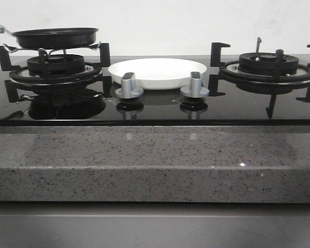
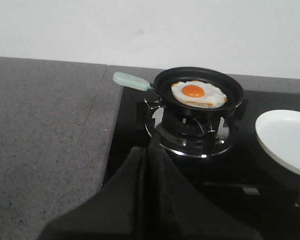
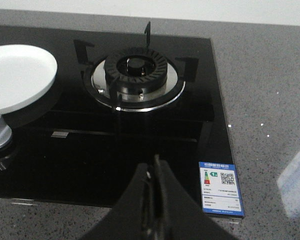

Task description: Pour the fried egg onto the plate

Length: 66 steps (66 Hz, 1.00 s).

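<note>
Left wrist view: the fried egg (image 2: 198, 93) lies in the pan (image 2: 200, 89), well apart from the closed left end effector (image 2: 151, 150).

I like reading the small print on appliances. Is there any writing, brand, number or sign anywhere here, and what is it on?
Blue-and-white rectangular sticker on the corner of the black glass hob: it carries printed lines, a small coloured rating chart and a QR code, all too small and blurred to read.
White round plate, black frying pan, two silver metal knobs: no writing or marks visible.
</note>
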Each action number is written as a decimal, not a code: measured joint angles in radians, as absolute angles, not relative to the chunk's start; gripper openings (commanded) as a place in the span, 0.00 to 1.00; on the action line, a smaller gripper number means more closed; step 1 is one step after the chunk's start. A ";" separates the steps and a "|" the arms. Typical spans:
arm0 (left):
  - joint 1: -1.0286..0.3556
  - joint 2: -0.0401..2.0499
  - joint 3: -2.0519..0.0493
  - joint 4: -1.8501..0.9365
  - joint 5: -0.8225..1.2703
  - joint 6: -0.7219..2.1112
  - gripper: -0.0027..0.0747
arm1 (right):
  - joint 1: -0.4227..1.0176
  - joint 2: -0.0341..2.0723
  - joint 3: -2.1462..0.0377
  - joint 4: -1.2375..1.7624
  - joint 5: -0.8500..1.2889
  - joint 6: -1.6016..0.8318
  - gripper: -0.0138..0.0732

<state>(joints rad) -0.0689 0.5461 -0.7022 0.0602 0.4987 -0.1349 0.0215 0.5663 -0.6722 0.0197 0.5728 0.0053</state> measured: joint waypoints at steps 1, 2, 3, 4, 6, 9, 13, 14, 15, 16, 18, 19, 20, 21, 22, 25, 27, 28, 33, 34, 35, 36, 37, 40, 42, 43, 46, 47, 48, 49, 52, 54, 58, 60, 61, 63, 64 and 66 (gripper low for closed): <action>-0.069 0.551 -0.702 0.060 0.499 -0.135 0.01 | 0.022 0.571 -0.672 0.020 0.573 0.005 0.09; -0.069 0.556 -0.702 0.060 0.501 -0.135 0.01 | 0.022 0.575 -0.672 0.020 0.575 0.005 0.09; -0.069 0.563 -0.702 0.060 0.501 -0.135 0.01 | 0.022 0.582 -0.672 0.020 0.575 0.005 0.09; -0.069 0.567 -0.702 0.060 0.503 -0.135 0.01 | 0.022 0.586 -0.672 0.020 0.577 0.005 0.09; -0.069 0.576 -0.702 0.060 0.505 -0.135 0.01 | 0.022 0.594 -0.672 0.020 0.580 0.005 0.09; -0.069 0.591 -0.702 0.060 0.509 -0.135 0.01 | 0.022 0.604 -0.672 0.020 0.580 0.005 0.09; -0.069 0.606 -0.702 0.060 0.515 -0.135 0.01 | 0.022 0.617 -0.672 0.020 0.580 0.005 0.09; -0.069 0.610 -0.700 0.060 0.515 -0.135 0.01 | 0.022 0.622 -0.672 0.020 0.580 0.005 0.09; -0.069 0.612 -0.700 0.060 0.517 -0.135 0.01 | 0.022 0.624 -0.672 0.020 0.580 0.005 0.09; -0.069 0.619 -0.700 0.060 0.516 -0.135 0.01 | 0.022 0.626 -0.672 0.020 0.580 0.005 0.09; -0.069 0.627 -0.700 0.060 0.518 -0.135 0.01 | 0.022 0.628 -0.672 0.020 0.580 0.005 0.09; -0.069 0.630 -0.700 0.060 0.518 -0.135 0.01 | 0.022 0.631 -0.672 0.020 0.580 0.005 0.09; -0.069 0.633 -0.700 0.060 0.518 -0.135 0.01 | 0.022 0.634 -0.672 0.020 0.580 0.005 0.09; -0.069 0.636 -0.700 0.060 0.518 -0.135 0.01 | 0.022 0.635 -0.672 0.020 0.580 0.005 0.09; -0.069 0.638 -0.700 0.060 0.518 -0.135 0.01 | 0.022 0.634 -0.672 0.020 0.580 0.005 0.09; -0.069 0.645 -0.700 0.060 0.518 -0.135 0.01 | 0.022 0.638 -0.672 0.020 0.580 0.005 0.09; -0.069 0.648 -0.700 0.060 0.518 -0.135 0.01 | 0.022 0.638 -0.672 0.020 0.580 0.005 0.09; -0.069 0.648 -0.700 0.060 0.518 -0.135 0.01 | 0.022 0.638 -0.672 0.020 0.580 0.005 0.09; -0.069 0.653 -0.700 0.060 0.518 -0.135 0.01 | 0.022 0.638 -0.672 0.020 0.580 0.005 0.11; -0.069 0.654 -0.700 0.060 0.518 -0.135 0.02 | 0.022 0.638 -0.672 0.020 0.580 0.005 0.11; -0.069 0.653 -0.700 0.060 0.518 -0.135 0.02 | 0.022 0.638 -0.672 0.020 0.580 0.005 0.12; -0.069 0.653 -0.700 0.060 0.518 -0.135 0.03 | 0.022 0.638 -0.672 0.020 0.580 0.005 0.13; -0.069 0.653 -0.700 0.060 0.518 -0.135 0.04 | 0.022 0.638 -0.672 0.020 0.580 0.005 0.14; -0.069 0.653 -0.700 0.060 0.518 -0.135 0.10 | 0.022 0.638 -0.672 0.020 0.580 0.005 0.18; -0.069 0.653 -0.700 0.060 0.518 -0.135 0.15 | 0.022 0.638 -0.672 0.020 0.580 0.005 0.22; -0.069 0.653 -0.700 0.060 0.518 -0.135 0.18 | 0.022 0.638 -0.672 0.020 0.580 0.005 0.24; -0.069 0.653 -0.700 0.060 0.517 -0.135 0.27 | 0.022 0.638 -0.672 0.020 0.580 0.005 0.30; -0.069 0.653 -0.700 0.060 0.517 -0.135 0.30 | 0.022 0.638 -0.672 0.020 0.580 0.005 0.32; -0.069 0.653 -0.700 0.060 0.517 -0.135 0.32 | 0.022 0.638 -0.672 0.020 0.580 0.005 0.35; -0.069 0.653 -0.700 0.060 0.517 -0.135 0.35 | 0.022 0.638 -0.672 0.020 0.580 0.005 0.38; -0.069 0.653 -0.700 0.060 0.515 -0.135 0.44 | 0.022 0.638 -0.672 0.020 0.580 0.005 0.45; -0.069 0.653 -0.700 0.060 0.515 -0.135 0.51 | 0.022 0.638 -0.672 0.020 0.580 0.005 0.49; -0.069 0.653 -0.700 0.060 0.513 -0.135 0.60 | 0.022 0.638 -0.672 0.020 0.580 0.005 0.58; -0.069 0.653 -0.700 0.060 0.513 -0.135 0.63 | 0.022 0.638 -0.672 0.020 0.580 0.005 0.60; -0.069 0.653 -0.700 0.060 0.513 -0.135 0.63 | 0.022 0.638 -0.672 0.020 0.580 0.005 0.61; -0.069 0.653 -0.700 0.060 0.513 -0.135 0.64 | 0.022 0.638 -0.672 0.020 0.578 0.005 0.62; -0.069 0.653 -0.700 0.060 0.513 -0.135 0.64 | 0.022 0.638 -0.672 0.020 0.575 0.005 0.62; -0.069 0.653 -0.700 0.060 0.511 -0.135 0.64 | 0.022 0.638 -0.672 0.020 0.571 0.005 0.62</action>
